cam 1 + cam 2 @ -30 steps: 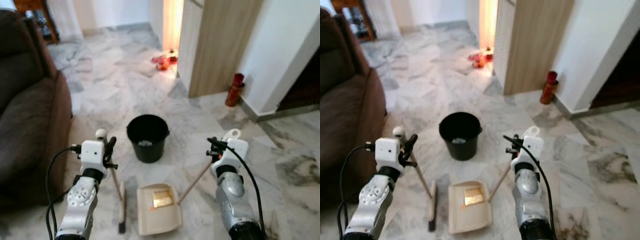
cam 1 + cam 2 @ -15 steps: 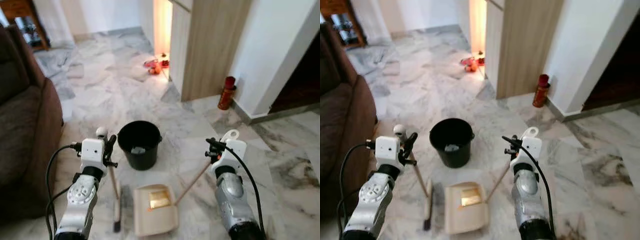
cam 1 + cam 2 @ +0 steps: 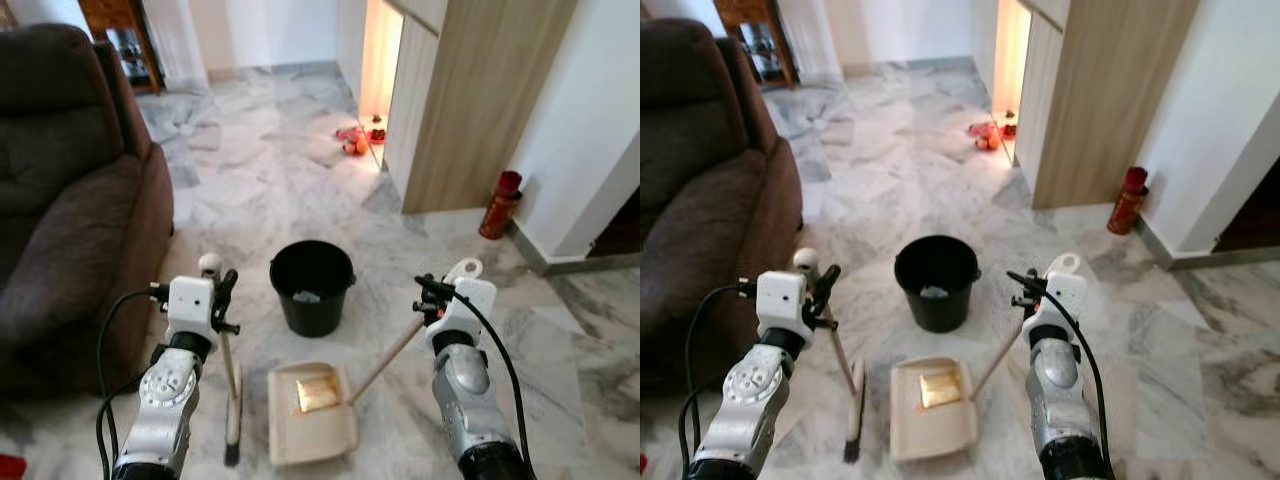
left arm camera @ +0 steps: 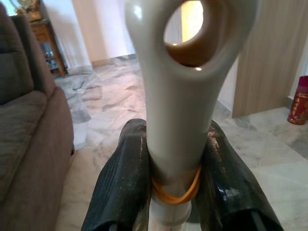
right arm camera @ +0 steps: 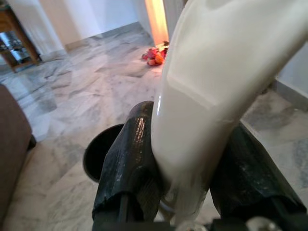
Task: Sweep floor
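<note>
No legible writing anywhere. Left gripper (image 3: 222,300) clamped on broom (image 3: 233,400), right gripper (image 3: 428,296) clamped on dustpan (image 3: 310,412), unchanged. Bucket (image 3: 312,286) and sofa (image 3: 70,200) framed differently from camera movement.

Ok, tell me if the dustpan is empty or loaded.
Loaded: the flat beige plastic dustpan on the floor holds yellowish debris.

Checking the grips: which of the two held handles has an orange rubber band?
The broom handle in the left gripper; the dustpan handle in the right gripper shows none.
</note>
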You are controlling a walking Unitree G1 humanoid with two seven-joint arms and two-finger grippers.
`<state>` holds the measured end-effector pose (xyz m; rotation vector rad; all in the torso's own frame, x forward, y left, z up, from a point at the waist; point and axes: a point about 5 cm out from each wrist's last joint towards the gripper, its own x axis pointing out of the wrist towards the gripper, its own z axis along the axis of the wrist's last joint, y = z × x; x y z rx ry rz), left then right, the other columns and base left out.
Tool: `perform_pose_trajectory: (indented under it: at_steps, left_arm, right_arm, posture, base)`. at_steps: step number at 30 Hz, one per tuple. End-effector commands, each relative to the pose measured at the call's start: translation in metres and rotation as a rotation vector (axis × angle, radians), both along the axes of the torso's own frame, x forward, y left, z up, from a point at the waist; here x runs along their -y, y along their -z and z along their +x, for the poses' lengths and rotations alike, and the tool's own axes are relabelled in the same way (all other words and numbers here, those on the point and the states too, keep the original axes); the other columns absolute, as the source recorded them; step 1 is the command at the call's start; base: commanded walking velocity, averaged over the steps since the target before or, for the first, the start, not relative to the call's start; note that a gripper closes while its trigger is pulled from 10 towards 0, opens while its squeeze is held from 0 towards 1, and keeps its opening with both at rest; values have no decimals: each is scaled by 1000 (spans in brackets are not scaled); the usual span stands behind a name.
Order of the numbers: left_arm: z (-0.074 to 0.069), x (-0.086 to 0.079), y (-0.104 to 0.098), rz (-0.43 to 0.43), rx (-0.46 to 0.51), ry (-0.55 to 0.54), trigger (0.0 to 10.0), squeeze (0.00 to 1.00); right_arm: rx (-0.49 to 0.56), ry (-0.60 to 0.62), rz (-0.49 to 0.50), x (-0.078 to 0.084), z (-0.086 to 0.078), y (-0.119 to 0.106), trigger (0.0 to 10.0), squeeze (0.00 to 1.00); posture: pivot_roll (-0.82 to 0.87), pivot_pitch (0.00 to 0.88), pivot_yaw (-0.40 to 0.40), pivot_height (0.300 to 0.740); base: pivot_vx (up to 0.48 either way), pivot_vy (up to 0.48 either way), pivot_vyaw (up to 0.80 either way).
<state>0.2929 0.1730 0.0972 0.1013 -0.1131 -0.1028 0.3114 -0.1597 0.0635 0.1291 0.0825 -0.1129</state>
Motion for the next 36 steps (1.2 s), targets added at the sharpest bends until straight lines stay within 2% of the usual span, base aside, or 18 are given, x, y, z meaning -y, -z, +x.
perform_pose_trajectory:
  at_steps: [1,13,18,27,36]
  left_arm:
    - [2,1,-7,2,36,6,10000,0]
    - [2,1,-8,5,38,6,10000,0]
    - [2,1,-8,5,38,8,10000,0]
    - [2,2,-8,6,39,9,10000,0]
    - [2,1,-8,8,43,7,10000,0]
  right_arm:
    - [38,5,-17,2,2,-7,10000,0]
    - [38,-1,-18,1,3,-7,10000,0]
    - [35,-4,-17,0,3,-7,10000,0]
    - [29,1,-18,0,3,-6,10000,0]
    - [32,5,-20,0,4,-8,10000,0]
  posture:
    - [86,39,24,740]
    - [88,45,24,740]
    - [88,45,24,740]
    - [87,48,24,740]
    - [86,46,25,740]
  base:
    - [244,0,0]
    - [250,0,0]
    - [260,0,746]
    - [257,0,0]
    - [0,0,0]
